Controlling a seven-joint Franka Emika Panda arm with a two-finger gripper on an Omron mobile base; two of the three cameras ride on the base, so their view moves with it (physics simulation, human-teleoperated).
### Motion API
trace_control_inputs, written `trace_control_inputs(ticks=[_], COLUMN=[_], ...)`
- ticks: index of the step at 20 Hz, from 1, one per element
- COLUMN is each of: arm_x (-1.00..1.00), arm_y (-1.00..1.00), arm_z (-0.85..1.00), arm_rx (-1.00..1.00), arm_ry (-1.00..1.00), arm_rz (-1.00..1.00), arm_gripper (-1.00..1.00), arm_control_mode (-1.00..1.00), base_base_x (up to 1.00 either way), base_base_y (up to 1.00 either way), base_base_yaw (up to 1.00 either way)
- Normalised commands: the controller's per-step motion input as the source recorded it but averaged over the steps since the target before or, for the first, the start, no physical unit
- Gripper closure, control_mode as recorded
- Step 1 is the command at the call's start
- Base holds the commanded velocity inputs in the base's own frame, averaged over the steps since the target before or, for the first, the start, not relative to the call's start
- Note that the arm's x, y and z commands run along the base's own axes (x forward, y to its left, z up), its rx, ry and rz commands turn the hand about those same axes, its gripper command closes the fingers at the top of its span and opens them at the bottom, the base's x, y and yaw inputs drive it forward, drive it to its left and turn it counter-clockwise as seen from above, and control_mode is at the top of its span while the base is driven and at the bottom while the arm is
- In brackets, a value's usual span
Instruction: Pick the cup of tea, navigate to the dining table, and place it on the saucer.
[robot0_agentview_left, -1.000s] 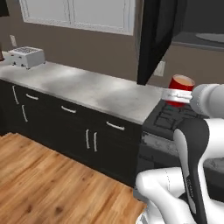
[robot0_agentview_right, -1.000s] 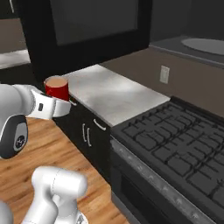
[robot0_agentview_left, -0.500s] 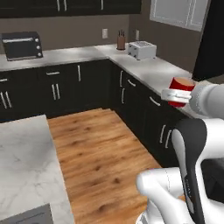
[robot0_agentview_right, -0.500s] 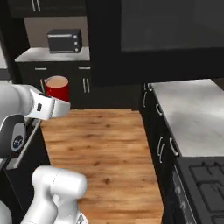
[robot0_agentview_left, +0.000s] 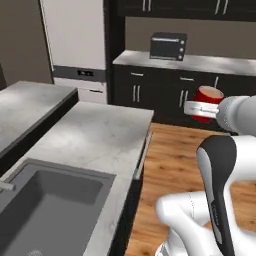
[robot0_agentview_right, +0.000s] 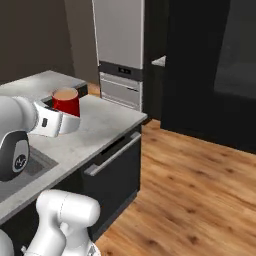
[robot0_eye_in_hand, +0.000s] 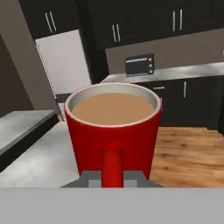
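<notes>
- Jaws clamp the loop handle of the small glossy red cup of tea (robot0_eye_in_hand: 113, 131); the gripper (robot0_eye_in_hand: 113, 178) holds it upright.
- Cup in the air at three o'clock of the grey marble counter (robot0_agentview_left: 95, 137), apparently not touching it.
- Dark toaster oven (robot0_agentview_left: 168, 46) at twelve o'clock.

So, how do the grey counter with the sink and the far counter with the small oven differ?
The counter with the sink is close to the base; the far counter runs along the back wall. The near one holds a sunken grey sink; the far one carries a dark toaster oven. The near one stands free beside the wood floor; the far one sits under wall cabinets. Both have pale grey tops over black cabinets.
</notes>
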Motion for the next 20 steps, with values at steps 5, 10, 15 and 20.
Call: trace_control_inputs(ticks=[5, 10, 15, 20], arm_x=[0.00, 0.00, 0.00, 0.00], arm_y=[0.00, 0.00, 0.00, 0.00], arm_z=[0.00, 0.00, 0.00, 0.00], arm_rx=[0.00, 0.00, 0.00, 0.00], arm_ry=[0.00, 0.00, 0.00, 0.00], arm_rz=[0.00, 0.00, 0.00, 0.00], arm_gripper=[1.00, 1.00, 1.00, 1.00], arm_control_mode=[1.00, 1.00, 1.00, 1.00], base_base_x=[0.01, 0.20, 0.00, 0.01], base_base_y=[-0.21, -0.29, -0.05, 0.01], base_base_yaw=[0.89, 0.77, 0.53, 0.21])
